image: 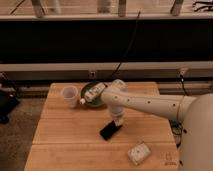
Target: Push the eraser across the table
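The eraser (110,131) is a flat black block lying at an angle near the middle of the light-brown wooden table (65,145). My gripper (118,121) hangs at the end of the white arm that reaches in from the right. It points down at the eraser's upper right end and seems to touch it.
A green plate (92,94) with a white bottle on it stands at the back of the table. A white cup (69,95) is to its left. A whitish square packet (138,152) lies near the front right corner. A dark wall and cables lie behind.
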`<state>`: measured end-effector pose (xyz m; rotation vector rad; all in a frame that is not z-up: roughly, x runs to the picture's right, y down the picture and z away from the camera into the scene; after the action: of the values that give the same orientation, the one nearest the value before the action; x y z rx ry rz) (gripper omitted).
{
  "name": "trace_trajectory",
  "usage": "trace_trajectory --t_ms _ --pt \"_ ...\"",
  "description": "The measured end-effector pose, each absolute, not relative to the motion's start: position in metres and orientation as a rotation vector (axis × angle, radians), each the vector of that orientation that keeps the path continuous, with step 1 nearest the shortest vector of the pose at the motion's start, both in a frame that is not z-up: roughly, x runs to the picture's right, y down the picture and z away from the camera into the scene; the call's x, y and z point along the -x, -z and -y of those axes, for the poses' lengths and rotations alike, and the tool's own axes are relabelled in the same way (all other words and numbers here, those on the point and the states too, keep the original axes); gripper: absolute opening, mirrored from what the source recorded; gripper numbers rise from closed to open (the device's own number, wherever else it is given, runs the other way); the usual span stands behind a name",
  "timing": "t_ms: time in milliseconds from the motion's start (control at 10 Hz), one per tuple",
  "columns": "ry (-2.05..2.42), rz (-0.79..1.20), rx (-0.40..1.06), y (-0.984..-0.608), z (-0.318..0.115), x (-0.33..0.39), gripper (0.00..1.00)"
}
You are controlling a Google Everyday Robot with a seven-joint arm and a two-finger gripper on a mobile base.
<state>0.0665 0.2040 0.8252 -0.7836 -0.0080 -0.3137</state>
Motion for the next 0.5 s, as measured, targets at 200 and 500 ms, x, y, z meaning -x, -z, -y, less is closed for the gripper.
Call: trace_trajectory --t_ms 200,500 --pt "0.348 0.009 0.784 -0.826 -0.206 -0.055 0.0" --pt "0.391 0.035 0.768 -0.827 -0.21 -0.019 0.0"
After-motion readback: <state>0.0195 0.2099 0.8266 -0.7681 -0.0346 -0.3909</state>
